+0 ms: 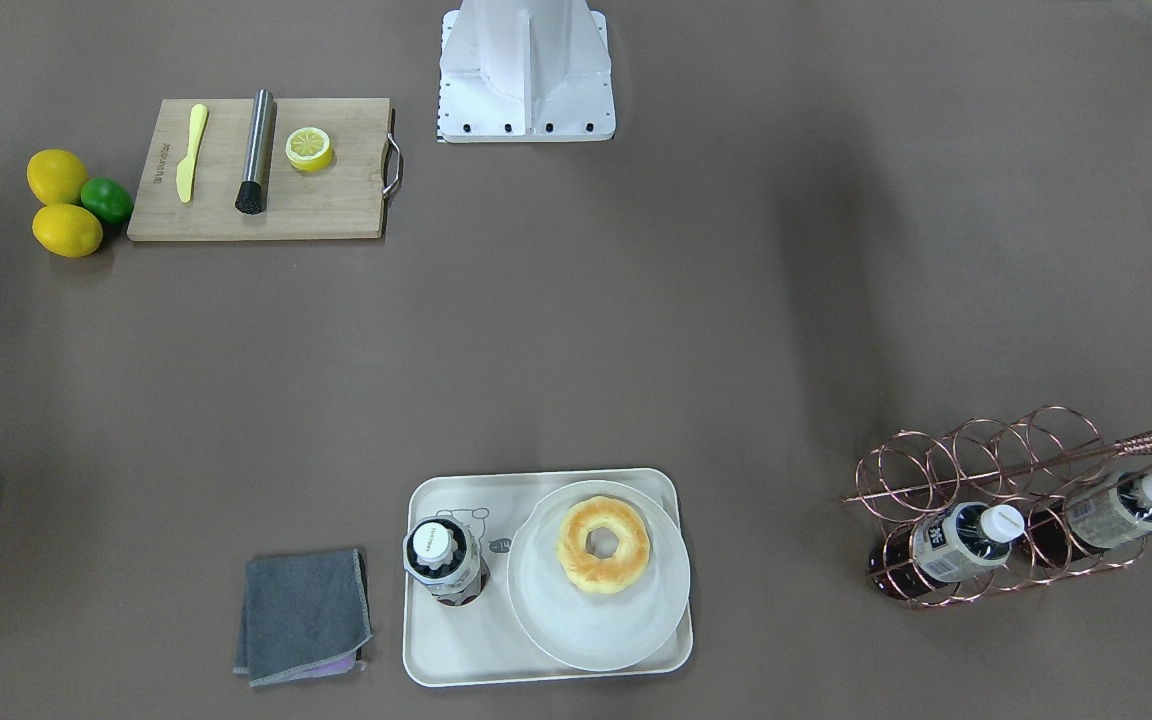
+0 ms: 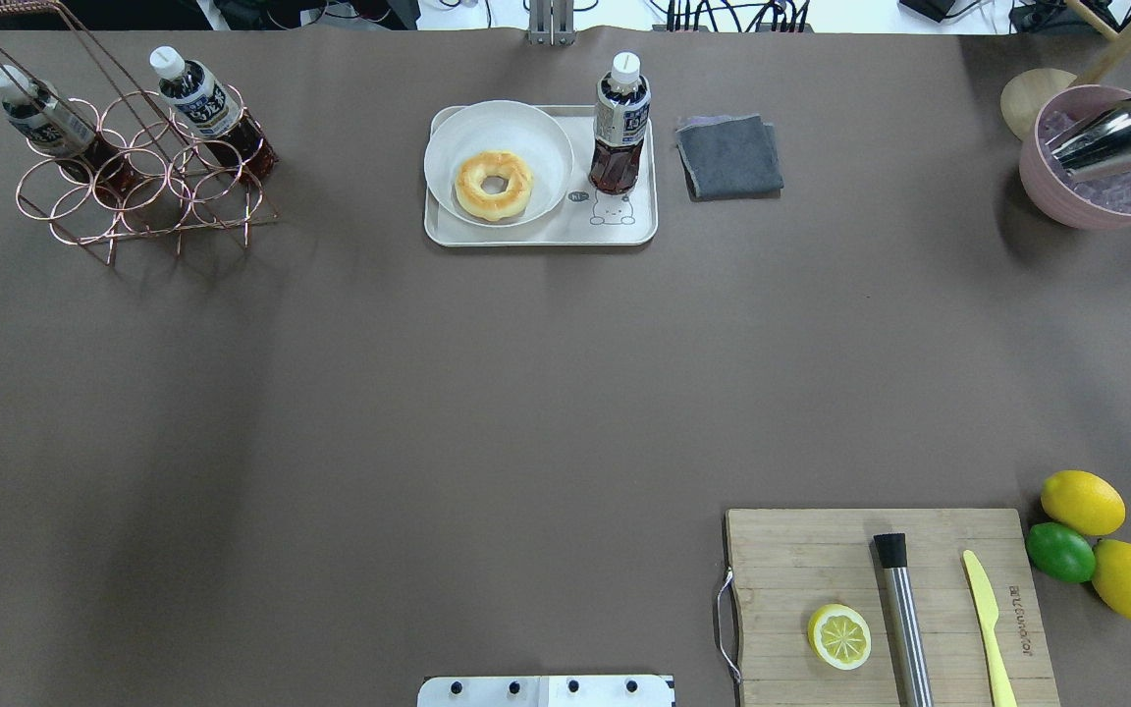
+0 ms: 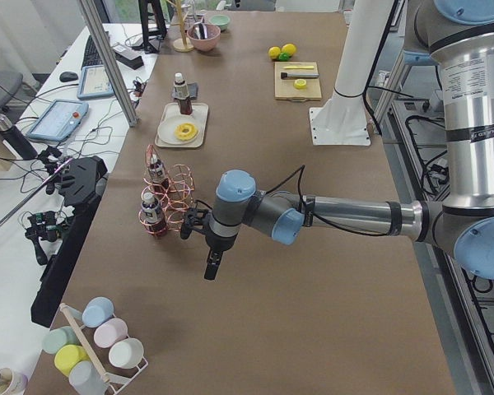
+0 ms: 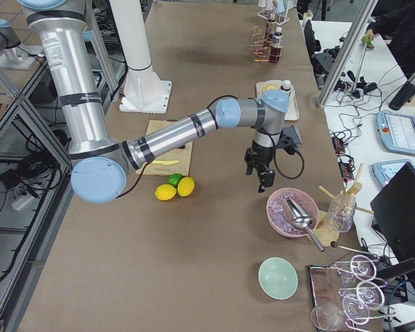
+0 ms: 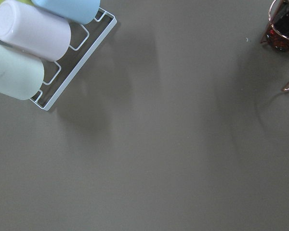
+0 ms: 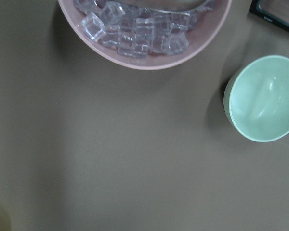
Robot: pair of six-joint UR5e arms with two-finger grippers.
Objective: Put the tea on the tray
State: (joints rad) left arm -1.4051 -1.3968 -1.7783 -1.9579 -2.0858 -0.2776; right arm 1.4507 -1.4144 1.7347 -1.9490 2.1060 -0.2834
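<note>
The tea (image 2: pixel 619 128) stands upright on the cream-white tray (image 2: pixel 536 236), at its end beside the bear drawing; it also shows in the front view (image 1: pixel 446 560) on the tray (image 1: pixel 456 660). No gripper touches it. My left gripper (image 3: pixel 212 267) hangs above the table near the wire rack, far from the tray, and shows only in the exterior left view. My right gripper (image 4: pixel 265 181) hangs above the table near the pink bowl and shows only in the exterior right view. Both are open.
A plate with a doughnut (image 2: pixel 494 185) fills the tray's other end. A grey cloth (image 2: pixel 728 155) lies beside the tray. A copper wire rack (image 2: pixel 134 187) holds two bottles. A cutting board (image 2: pixel 821 550), a pink ice bowl (image 2: pixel 1105 167) and a mint bowl (image 6: pixel 264 98) are around.
</note>
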